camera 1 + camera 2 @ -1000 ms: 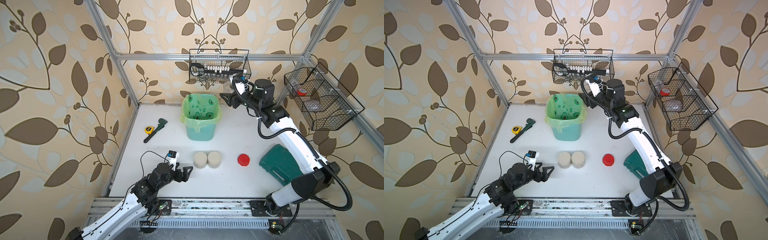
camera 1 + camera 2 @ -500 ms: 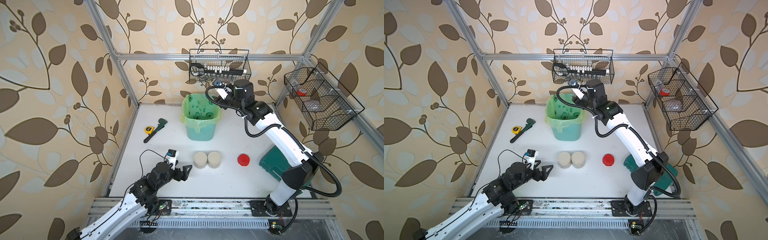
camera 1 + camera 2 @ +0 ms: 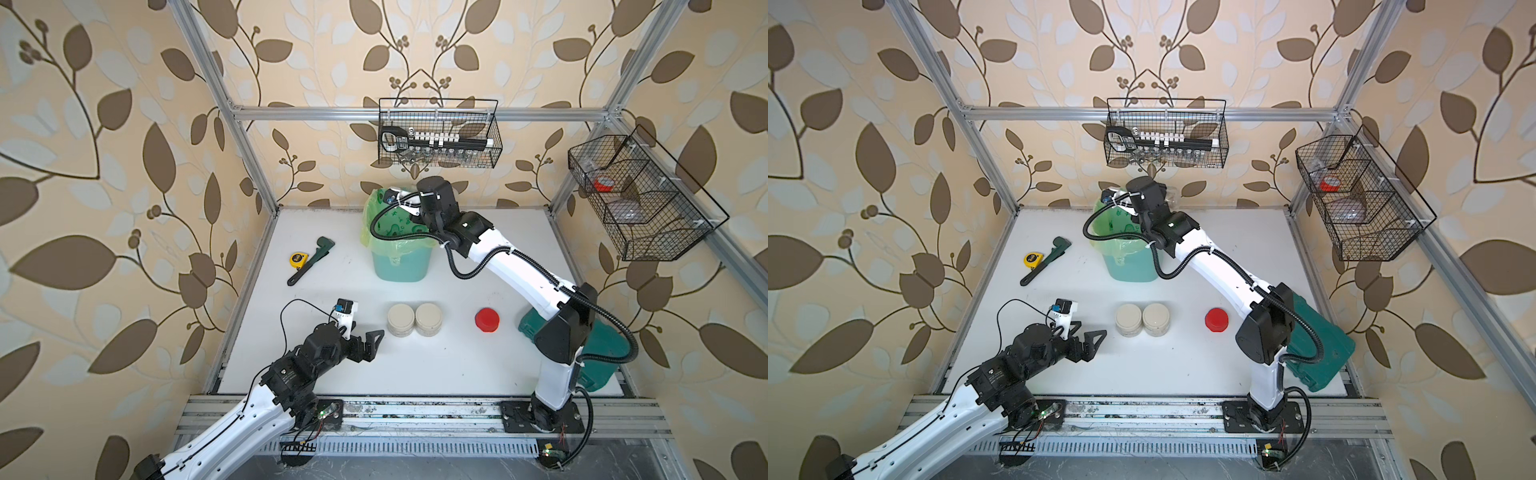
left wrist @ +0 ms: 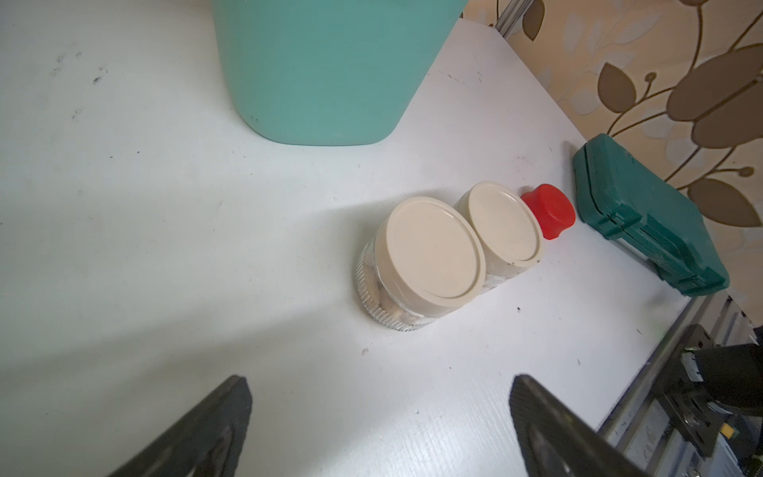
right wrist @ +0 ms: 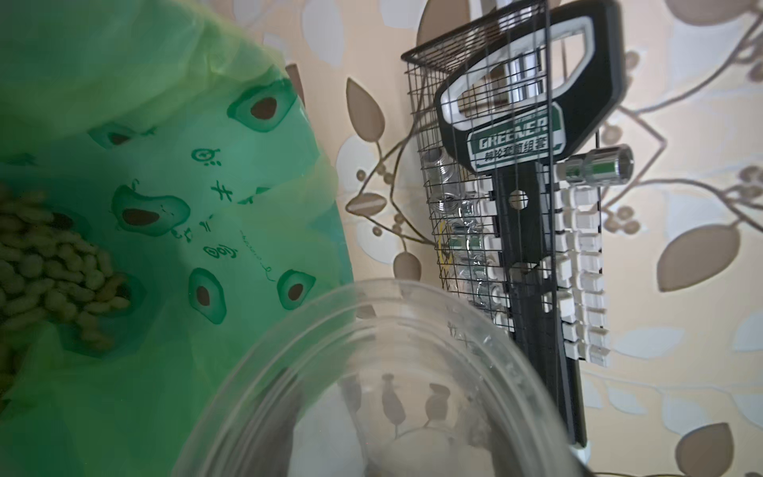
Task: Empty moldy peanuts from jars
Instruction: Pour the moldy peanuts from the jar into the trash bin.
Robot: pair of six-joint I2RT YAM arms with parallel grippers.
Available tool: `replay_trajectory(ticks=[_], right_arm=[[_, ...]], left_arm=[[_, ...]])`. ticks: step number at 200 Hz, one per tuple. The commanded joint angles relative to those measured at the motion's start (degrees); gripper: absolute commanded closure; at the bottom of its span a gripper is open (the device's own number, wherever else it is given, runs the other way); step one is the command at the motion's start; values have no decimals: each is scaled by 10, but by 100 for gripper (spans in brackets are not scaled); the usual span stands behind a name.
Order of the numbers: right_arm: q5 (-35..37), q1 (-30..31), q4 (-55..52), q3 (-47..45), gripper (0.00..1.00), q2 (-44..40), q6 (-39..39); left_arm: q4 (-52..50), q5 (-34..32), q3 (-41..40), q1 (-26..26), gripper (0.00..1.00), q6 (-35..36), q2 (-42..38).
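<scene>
My right fingers (image 3: 432, 197), clamped on the open jar (image 5: 392, 371), have swung over the bin (image 3: 399, 262) at upper centre, where peanuts (image 5: 53, 281) lie in the liner (image 5: 247, 256), while my left fingers (image 4: 214, 421) wait apart near two lidded jars (image 3: 401, 319).

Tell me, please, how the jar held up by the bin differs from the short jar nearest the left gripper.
The held jar has no lid; the short jar wears a beige lid. The held jar looks empty; the short jar shows peanuts through its wall. The held jar is up by the bin; the short jar stands on the table. Both are clear glass.
</scene>
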Motion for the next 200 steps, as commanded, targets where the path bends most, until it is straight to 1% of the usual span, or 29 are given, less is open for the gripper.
replay_trajectory(ticks=[1, 58, 106, 149, 200], right_arm=[[65, 11, 67, -14, 100, 0, -103], [91, 12, 106, -28, 100, 13, -199], [116, 13, 140, -66, 100, 12, -294], [124, 15, 146, -71, 100, 11, -349], [130, 17, 198, -86, 100, 12, -410]], left_arm=[[14, -8, 10, -1, 1, 10, -2], [15, -5, 9, -1, 1, 11, -1], [16, -5, 9, -1, 1, 11, 1], [16, -3, 9, -2, 1, 12, 1], [15, -3, 9, -2, 1, 12, -1]])
